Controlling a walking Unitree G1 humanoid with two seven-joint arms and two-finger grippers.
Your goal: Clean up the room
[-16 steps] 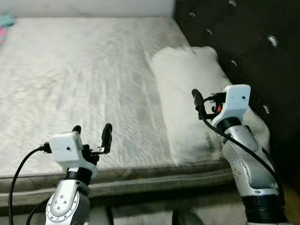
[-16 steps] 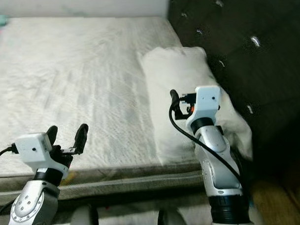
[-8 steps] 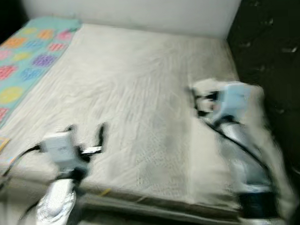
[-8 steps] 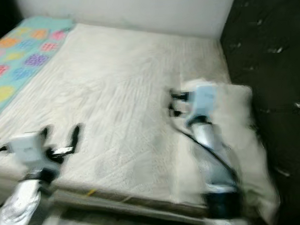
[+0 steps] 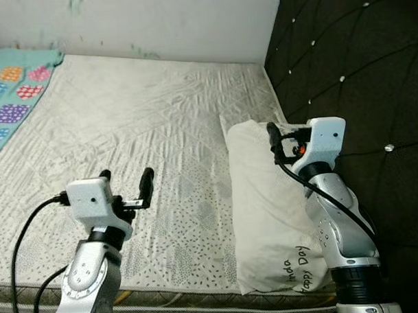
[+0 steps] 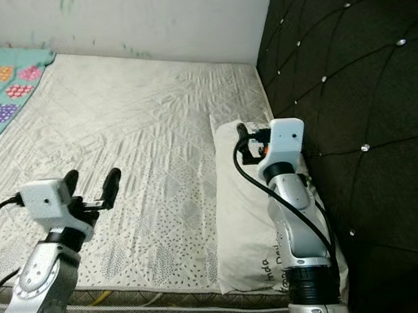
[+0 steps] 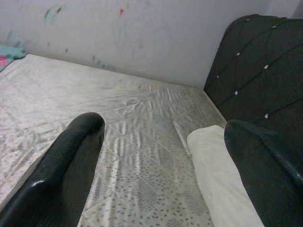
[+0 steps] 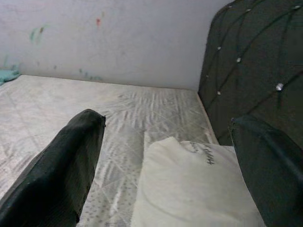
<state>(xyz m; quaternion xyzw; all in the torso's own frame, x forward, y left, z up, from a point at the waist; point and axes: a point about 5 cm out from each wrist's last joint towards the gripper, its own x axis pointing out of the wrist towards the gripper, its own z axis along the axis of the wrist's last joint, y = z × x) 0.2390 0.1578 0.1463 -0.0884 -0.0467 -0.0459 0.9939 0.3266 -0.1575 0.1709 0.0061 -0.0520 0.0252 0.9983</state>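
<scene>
From the head views, the white pillow (image 5: 265, 202) lies on the bed (image 5: 146, 124) along the dark tufted headboard (image 5: 350, 76), with the right gripper (image 5: 273, 142) hovering over its upper end and the left gripper (image 5: 126, 187) above bare mattress, well apart from it. The left wrist view shows its fingers (image 7: 61, 165) spread wide and empty, the pillow beyond. In the right wrist view, fingers (image 8: 57, 165) also stand open over the pillow, which looks soft, light and floppy, so pinching a corner or edge seems best.

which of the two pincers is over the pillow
The right pincer: it is raised above the white pillow by the black headboard. The left pincer is out over the bare patterned mattress, well clear of the pillow. Both are open.
</scene>
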